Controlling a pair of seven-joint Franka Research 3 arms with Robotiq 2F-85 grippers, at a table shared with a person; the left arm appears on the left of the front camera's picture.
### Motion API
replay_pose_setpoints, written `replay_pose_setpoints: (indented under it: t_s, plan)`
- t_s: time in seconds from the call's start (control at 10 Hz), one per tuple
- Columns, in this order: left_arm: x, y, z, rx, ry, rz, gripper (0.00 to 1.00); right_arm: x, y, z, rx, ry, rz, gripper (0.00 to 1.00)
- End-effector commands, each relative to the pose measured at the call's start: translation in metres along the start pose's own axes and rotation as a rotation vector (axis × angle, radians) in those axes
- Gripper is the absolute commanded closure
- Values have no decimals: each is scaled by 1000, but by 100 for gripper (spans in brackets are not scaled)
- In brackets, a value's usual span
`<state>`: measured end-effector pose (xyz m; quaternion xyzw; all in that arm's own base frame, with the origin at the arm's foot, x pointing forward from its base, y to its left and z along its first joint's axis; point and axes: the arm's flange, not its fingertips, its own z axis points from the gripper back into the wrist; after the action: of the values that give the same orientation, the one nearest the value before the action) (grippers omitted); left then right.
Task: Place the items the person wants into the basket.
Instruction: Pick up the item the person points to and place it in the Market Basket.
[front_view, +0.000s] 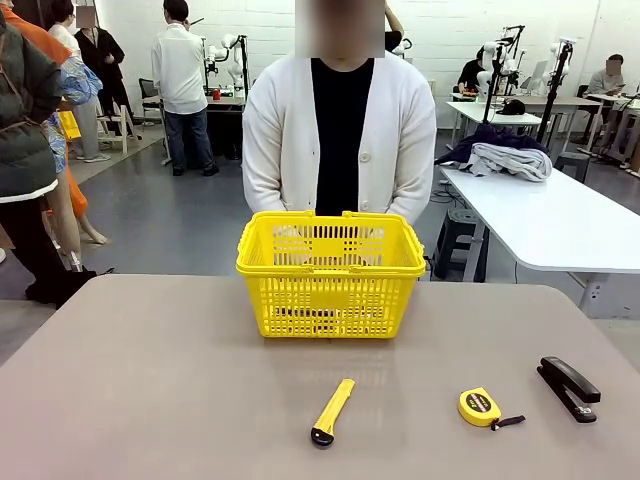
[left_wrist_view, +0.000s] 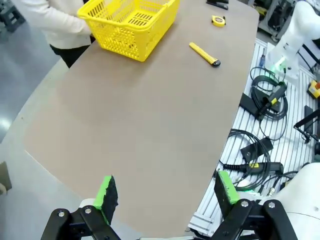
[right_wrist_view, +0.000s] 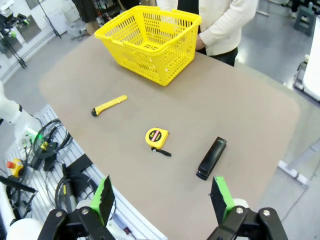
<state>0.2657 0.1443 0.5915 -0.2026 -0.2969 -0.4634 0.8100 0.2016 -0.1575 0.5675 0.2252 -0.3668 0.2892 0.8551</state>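
Right wrist view: black stapler (right_wrist_view: 211, 158) lies on desk (right_wrist_view: 240, 100), well apart from yellow basket (right_wrist_view: 165, 65) near person (right_wrist_view: 225, 25). Both jaws wide open, empty. Pick not begun; next, right jaws likely need to descend over stapler.

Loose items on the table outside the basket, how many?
3: a yellow utility knife in front of the basket, a tape measure to its right, a black stapler farther right. The basket's walls may hide more.

Person (front_view: 340, 140) in white buttoned cardigan over black top, left gripper (left_wrist_view: 166, 190), right gripper (right_wrist_view: 162, 197), both black (green pads (left_wrist_view: 106, 192))
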Motion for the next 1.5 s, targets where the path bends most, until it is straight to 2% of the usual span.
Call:
replay_pose_setpoints:
  t_s: [0.0,0.6,1.4]
  plan:
    - [-1,9,-14,21,-63,1,0,1,-1,-2,14,-24,10,0]
    - [3,9,-28,43,-134,-64,0,1,-1,-2,14,-24,10,0]
    - [6,9,-22,21,-112,-54,0,1,-1,-2,14,-24,10,0]
